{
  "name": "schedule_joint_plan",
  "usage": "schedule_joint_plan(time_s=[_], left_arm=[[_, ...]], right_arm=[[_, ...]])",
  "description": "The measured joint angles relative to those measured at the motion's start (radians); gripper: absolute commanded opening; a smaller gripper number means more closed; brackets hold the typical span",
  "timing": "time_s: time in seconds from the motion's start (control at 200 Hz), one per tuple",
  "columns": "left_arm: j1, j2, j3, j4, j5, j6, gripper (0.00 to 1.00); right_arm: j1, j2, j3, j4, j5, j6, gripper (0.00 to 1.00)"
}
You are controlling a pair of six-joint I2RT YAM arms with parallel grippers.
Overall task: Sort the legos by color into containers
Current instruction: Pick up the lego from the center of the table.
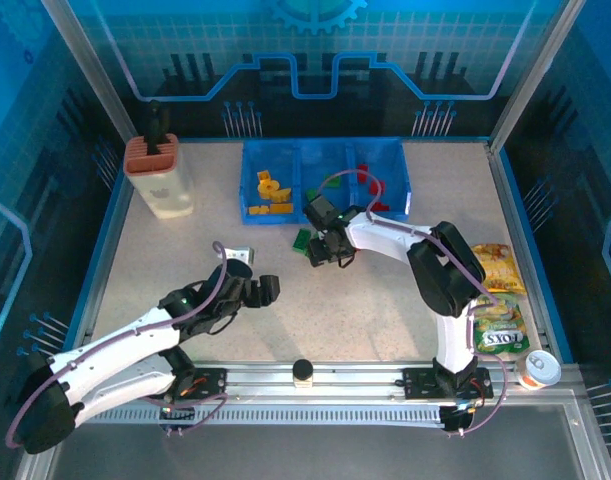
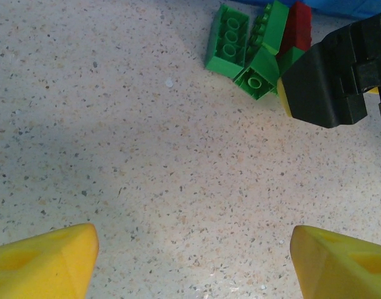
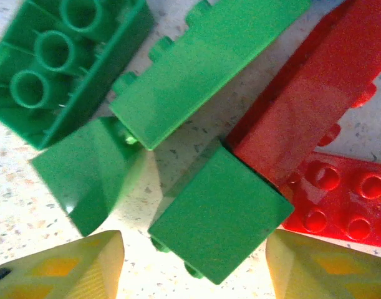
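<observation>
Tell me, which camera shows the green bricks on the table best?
The right wrist camera: the green bricks look big and close. The left wrist camera shows them small; the top camera, just a green speck.

- My right gripper [image 1: 325, 248] is low over the table [image 1: 165, 262], just in front of the blue bin [image 1: 250, 212] and beside a green brick [image 1: 302, 238].
- My left gripper [image 1: 263, 290] is nearer my bases, well apart from the bin.
- Yellow bricks [image 1: 273, 195] lie in the bin's left compartment and red bricks [image 1: 368, 178] in its right one.
- A cream holder [image 1: 165, 185] stands left of the bin.
- Snack bags [image 1: 497, 268] lie by the right edge.
</observation>
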Motion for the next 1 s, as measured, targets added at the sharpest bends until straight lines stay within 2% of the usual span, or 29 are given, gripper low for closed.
schedule_joint_plan(time_s=[0.3, 0.45, 0.705, 1.001], left_arm=[[0.000, -0.001, -0.005, -0.001, 0.000, 0.000, 0.81], [0.000, -0.001, -0.005, -0.001, 0.000, 0.000, 0.81], [0.000, -0.001, -0.005, 0.000, 0.000, 0.000, 0.81], [0.000, 0.039, -0.005, 0.010, 0.000, 0.000, 0.81]], right_arm=[[0.002, 0.048, 0.054, -0.040, 0.048, 0.030, 0.53], [0.003, 0.060, 0.060, -0.051, 0.060, 0.044, 0.44], [0.027, 0.056, 0.059, -0.058, 0.088, 0.063, 0.35], [0.047, -0.071, 0.021, -0.089, 0.124, 0.069, 0.33]])
